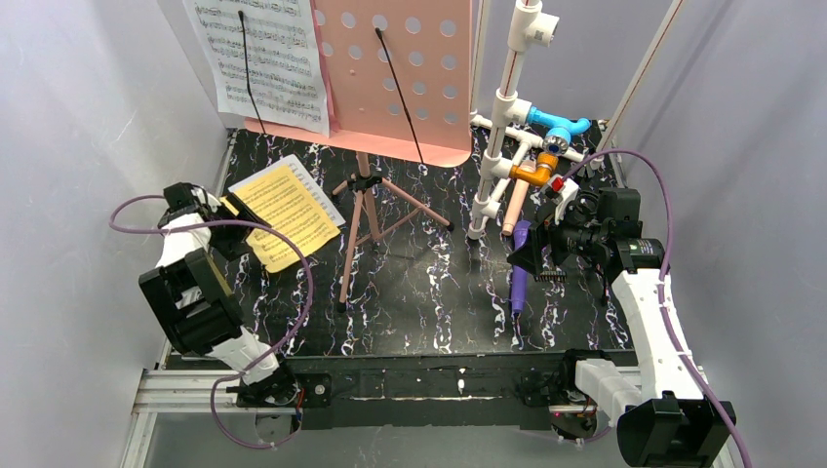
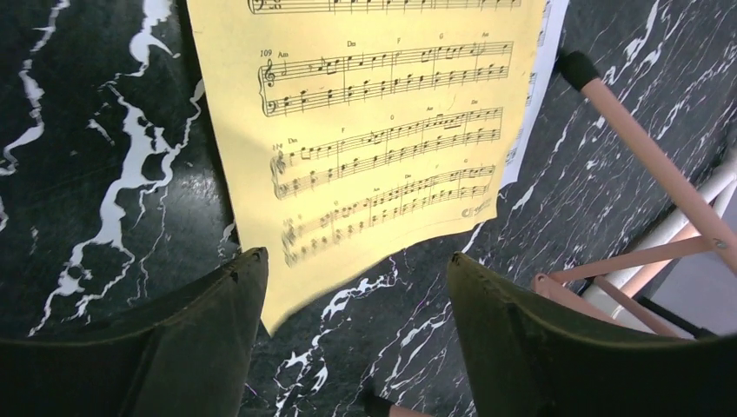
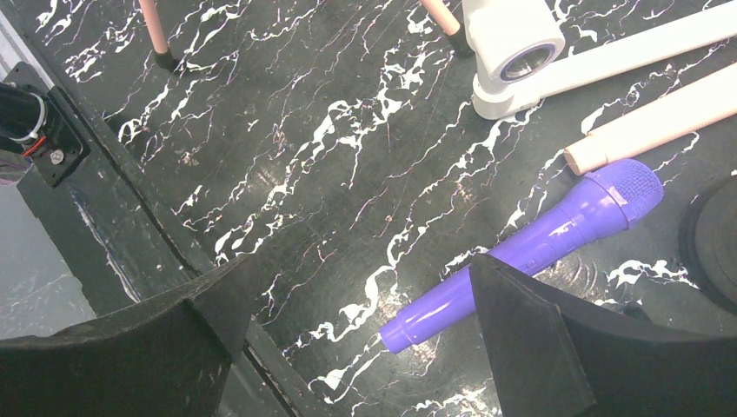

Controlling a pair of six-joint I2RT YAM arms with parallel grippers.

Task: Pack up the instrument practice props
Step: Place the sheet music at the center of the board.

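The pink perforated holder (image 1: 400,68) stands at the back on its pink tripod legs (image 1: 366,224), with white printed music pages (image 1: 263,58) clipped on its left. A yellow music page (image 1: 283,214) lies on a white page (image 1: 320,187) on the table at left. My left gripper (image 1: 234,219) is open and empty over the yellow page's near corner (image 2: 374,130), jaws wide apart (image 2: 356,261). The purple microphone (image 1: 519,278) lies at right beside the beige microphone (image 1: 514,210). My right gripper (image 1: 534,258) is open above the purple microphone's handle (image 3: 539,243), its tips (image 3: 355,278) not touching it.
The white pipe frame (image 1: 507,117) with blue and orange fittings stands at the back right, its foot (image 3: 513,52) next to the beige microphone (image 3: 660,126). A tripod leg (image 2: 652,165) runs right of the yellow page. A black round object (image 3: 713,243) sits at the right wrist view's edge.
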